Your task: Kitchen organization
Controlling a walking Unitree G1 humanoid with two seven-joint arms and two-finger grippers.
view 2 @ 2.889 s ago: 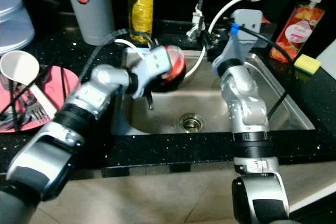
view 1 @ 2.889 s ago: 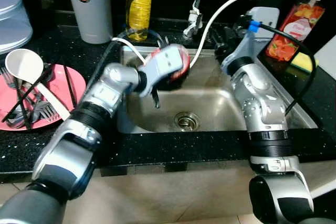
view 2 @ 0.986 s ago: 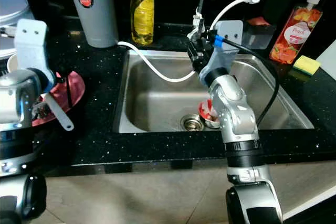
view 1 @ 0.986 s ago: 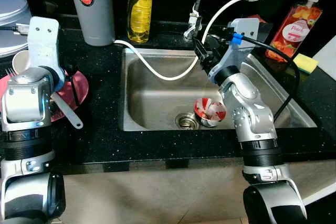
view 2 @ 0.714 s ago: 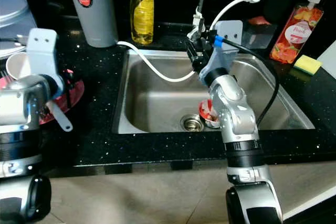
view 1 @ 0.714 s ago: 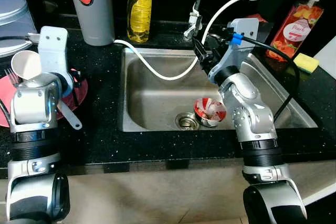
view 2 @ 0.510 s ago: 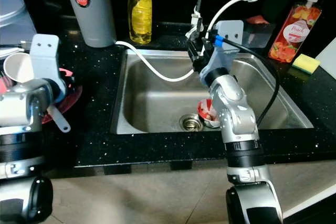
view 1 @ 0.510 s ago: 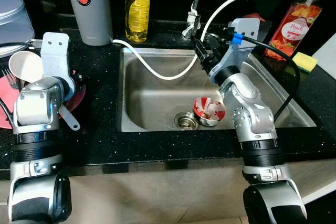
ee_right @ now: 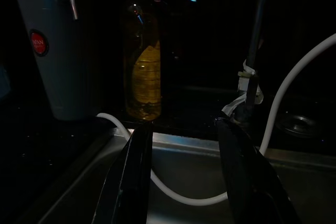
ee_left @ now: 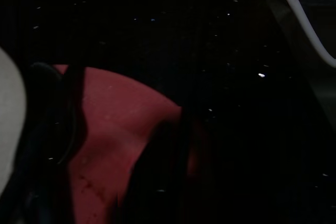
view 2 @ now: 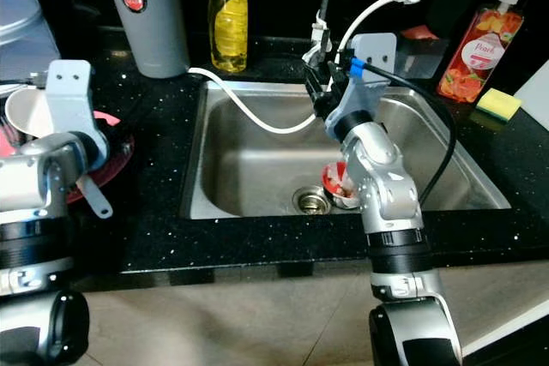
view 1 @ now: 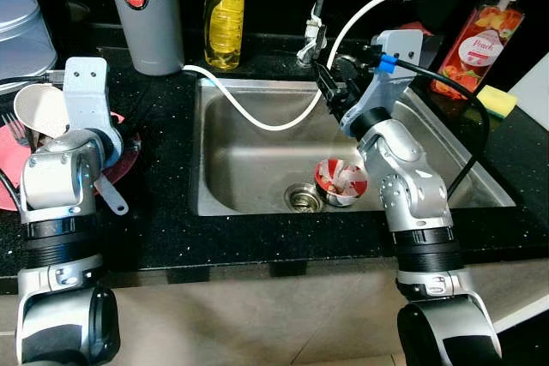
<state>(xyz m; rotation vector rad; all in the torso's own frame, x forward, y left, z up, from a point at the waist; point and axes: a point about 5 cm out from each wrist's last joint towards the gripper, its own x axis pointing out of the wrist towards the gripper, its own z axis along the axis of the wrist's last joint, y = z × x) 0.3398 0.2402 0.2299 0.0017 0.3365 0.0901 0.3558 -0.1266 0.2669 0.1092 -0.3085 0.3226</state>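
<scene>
Left eye view, sink: steel sink (view 1: 249, 156) set in black speckled counter (view 1: 154, 237); red-and-white bowl (view 1: 340, 183) lies on the sink floor, just beside the drain (view 1: 302, 197).
Left eye view, counter left: pink plate (view 1: 120, 153) with a white ladle (view 1: 39, 111) and forks on it; left arm's wrist poised above the plate.
Left eye view, back edge: grey jug (view 1: 144, 10), yellow soap bottle (view 1: 224, 8), white hose (view 1: 257, 117) drooping into the sink.
Right eye view, right gripper (view 2: 319, 92): raised at the sink's back rim, near the faucet (view 2: 322, 27); red pump bottle (view 2: 468, 45) and yellow sponge (view 2: 494, 102) well to its right.
Left wrist view, left gripper: very dark; plate below; finger state, cannot tell.
Right wrist view, right gripper fingers (ee_right: 137, 177): spread apart, nothing between them; jug, soap bottle and hose beyond.
</scene>
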